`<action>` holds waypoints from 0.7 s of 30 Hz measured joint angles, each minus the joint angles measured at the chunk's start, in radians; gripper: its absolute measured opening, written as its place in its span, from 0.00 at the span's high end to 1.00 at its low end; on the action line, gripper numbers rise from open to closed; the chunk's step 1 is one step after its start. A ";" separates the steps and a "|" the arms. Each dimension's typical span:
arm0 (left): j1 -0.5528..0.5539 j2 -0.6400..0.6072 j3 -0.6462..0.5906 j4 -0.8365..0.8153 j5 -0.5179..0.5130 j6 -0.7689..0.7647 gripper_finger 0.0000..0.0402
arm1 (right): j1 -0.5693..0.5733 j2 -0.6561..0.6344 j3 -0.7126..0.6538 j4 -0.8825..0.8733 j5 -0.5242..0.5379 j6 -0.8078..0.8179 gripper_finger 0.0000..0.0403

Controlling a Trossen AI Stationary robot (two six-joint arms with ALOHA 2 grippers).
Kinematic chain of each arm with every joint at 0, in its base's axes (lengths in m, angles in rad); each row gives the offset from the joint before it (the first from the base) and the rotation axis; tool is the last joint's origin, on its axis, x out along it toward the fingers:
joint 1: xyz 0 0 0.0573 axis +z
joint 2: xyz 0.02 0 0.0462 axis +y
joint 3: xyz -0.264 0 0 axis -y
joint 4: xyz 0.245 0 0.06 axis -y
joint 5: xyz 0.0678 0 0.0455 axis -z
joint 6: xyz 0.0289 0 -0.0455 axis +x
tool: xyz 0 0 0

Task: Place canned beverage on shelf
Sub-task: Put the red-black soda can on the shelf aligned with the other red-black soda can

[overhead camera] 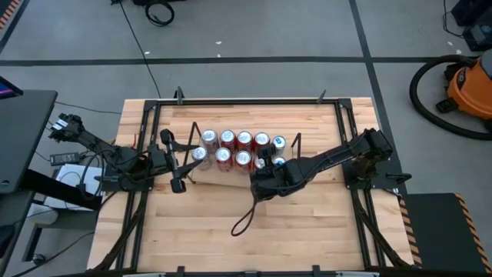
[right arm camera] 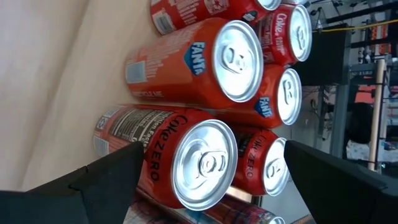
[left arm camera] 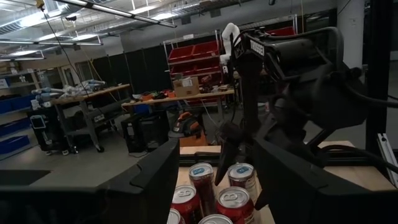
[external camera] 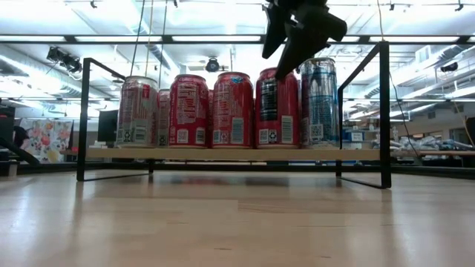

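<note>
Bright workshop ceiling lights hang behind the shelf point(external camera: 223, 153), where cans stand upright in two rows. Above its right end the right gripper point(overhead camera: 263, 178) hovers, fingers spread wide and empty, a Coke Zero can point(right arm camera: 180, 158) between them below. At the shelf's left end, the left gripper point(overhead camera: 178, 163) waits, fingers narrowly parted.

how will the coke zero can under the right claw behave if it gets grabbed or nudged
The Coke Zero can looks smooth and shiny, so probably slippery. It stands upright and tall, so a sideways nudge may tip it into neighbouring cans. Its tab looks unopened, so likely heavy for its size.
</note>
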 joint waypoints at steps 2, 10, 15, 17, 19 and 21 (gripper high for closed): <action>0.000 0.000 0.000 0.000 0.000 0.000 0.46 | -0.003 0.000 0.000 0.000 0.010 0.003 0.01; 0.000 0.000 0.000 0.000 0.000 0.000 0.46 | -0.017 0.000 0.000 -0.002 0.017 0.010 0.01; 0.000 0.000 0.000 0.000 0.000 0.000 0.46 | -0.018 0.000 0.000 -0.002 0.045 0.010 0.01; 0.000 0.000 0.000 0.000 0.000 0.000 0.46 | -0.018 0.000 0.000 -0.002 0.059 0.010 0.01; 0.000 0.000 0.000 0.000 0.000 0.000 0.46 | -0.018 0.000 0.000 -0.003 0.068 0.010 0.01; 0.000 0.000 0.000 0.000 0.000 0.000 0.46 | -0.018 0.000 0.000 -0.003 0.070 0.010 0.01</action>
